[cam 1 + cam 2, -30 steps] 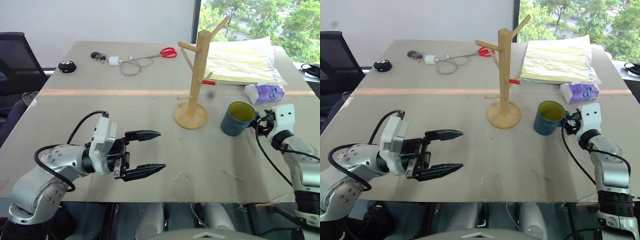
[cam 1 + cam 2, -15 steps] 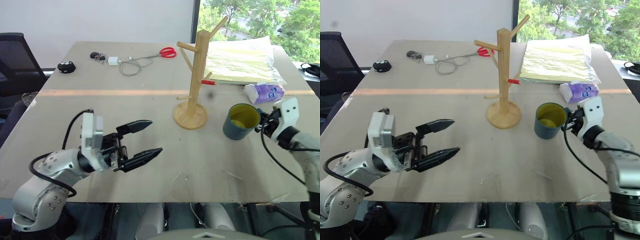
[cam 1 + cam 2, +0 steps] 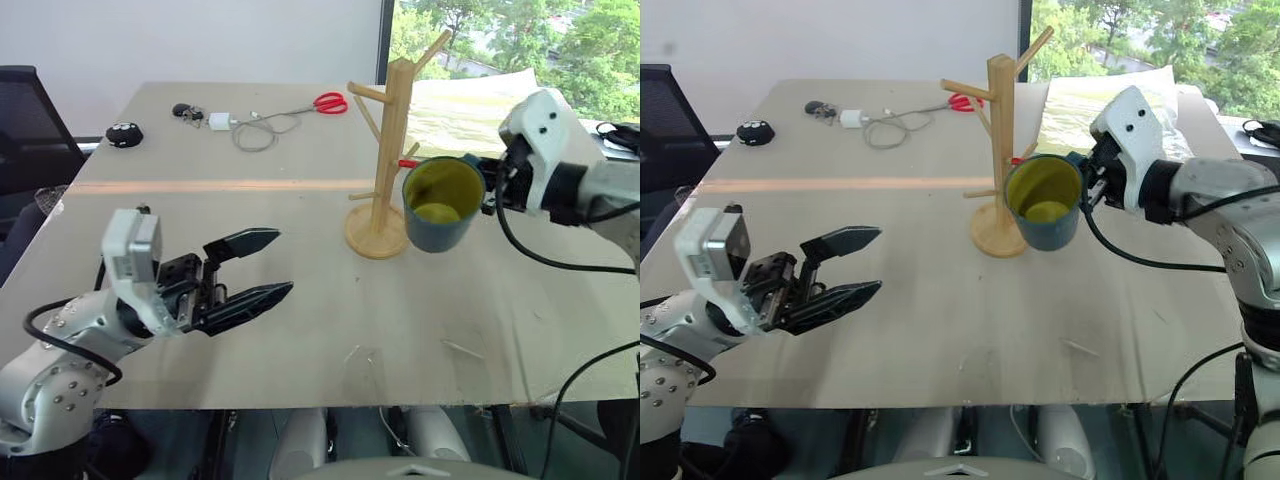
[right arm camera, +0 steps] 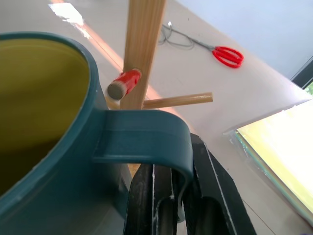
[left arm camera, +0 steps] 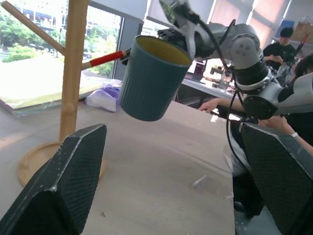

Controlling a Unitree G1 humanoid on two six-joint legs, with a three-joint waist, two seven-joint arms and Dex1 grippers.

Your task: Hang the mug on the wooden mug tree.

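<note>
Two grippers over table (image 3: 300,330). Right gripper (image 3: 492,186) clamped on handle of mug (image 3: 438,203), fingers (image 4: 210,196) pinching loop from both sides. Mug up in air, tilted, yellow inside facing camera, just beside post of wooden mug tree (image 3: 388,150), near red-tipped peg (image 4: 124,83). Not hung on any peg yet. Left gripper (image 3: 262,268) high over bare table, well apart from mug, fingers spread wide, holding nothing. Red scissors (image 3: 333,102), cable (image 3: 258,131) at far edge.

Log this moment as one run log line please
right gripper: shut on mug handle, mug airborne beside tree | left gripper: open, empty | mug not hung
</note>
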